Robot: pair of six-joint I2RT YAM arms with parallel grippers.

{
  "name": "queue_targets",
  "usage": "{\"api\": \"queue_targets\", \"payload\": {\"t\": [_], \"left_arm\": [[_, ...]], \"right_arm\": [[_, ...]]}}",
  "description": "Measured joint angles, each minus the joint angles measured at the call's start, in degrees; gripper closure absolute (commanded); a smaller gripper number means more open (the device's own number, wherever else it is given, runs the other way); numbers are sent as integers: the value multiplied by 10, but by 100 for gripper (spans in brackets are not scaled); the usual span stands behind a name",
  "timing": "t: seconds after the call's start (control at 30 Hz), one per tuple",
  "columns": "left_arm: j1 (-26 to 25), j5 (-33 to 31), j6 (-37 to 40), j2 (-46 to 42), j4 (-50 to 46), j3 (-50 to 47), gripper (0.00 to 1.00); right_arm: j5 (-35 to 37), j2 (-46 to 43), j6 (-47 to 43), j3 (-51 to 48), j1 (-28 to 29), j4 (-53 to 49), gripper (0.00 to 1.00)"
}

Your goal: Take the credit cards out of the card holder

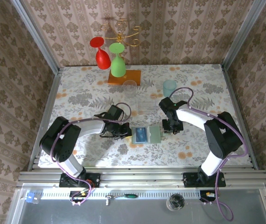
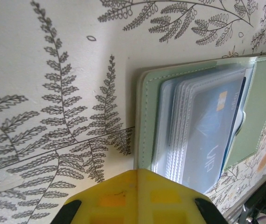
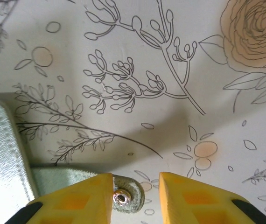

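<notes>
Claw states first: left claw (image 2: pixel 137 182) is pressed together with nothing in it, its tip at the outer edge of the left panel of the card holder (image 2: pixel 146 116). I can't confirm it is actually pinning that panel. Right claw (image 3: pixel 136 179) is spread and pinching nothing, with the holder's snap tab (image 3: pixel 123 198) lying between its 2 fingers. The holder lies open and flat on the table (image 1: pixel 203 93), in the near half, between your 2 claws. Its long axis runs left-right, its fold runs near-far across the middle, and the tab points right at the right claw. The blue card (image 2: pixel 217 130) sits in the left panel under the stacked clear sleeves (image 2: pixel 179 121).

Risks, as I judge them: if you close the right claw here, you grab the tab, not a card. A pull would then fold the flap over the cards or drag the holder right. If the left tip isn't bearing down, the holder skids. The sleeves look slick and layered, so you could pull the whole stack instead of 1 card.
</notes>
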Motion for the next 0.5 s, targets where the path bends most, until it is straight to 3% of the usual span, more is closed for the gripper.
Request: {"api": "queue_targets", "payload": {"t": [0.3, 0.5], "left_arm": [[3, 0, 0, -1, -3, 7, 98], [3, -2, 0, -17, -11, 7, 93]], "right_arm": [[2, -33, 1, 30, 0, -29, 66], [-52, -53, 20, 31, 10, -14, 64]]}}
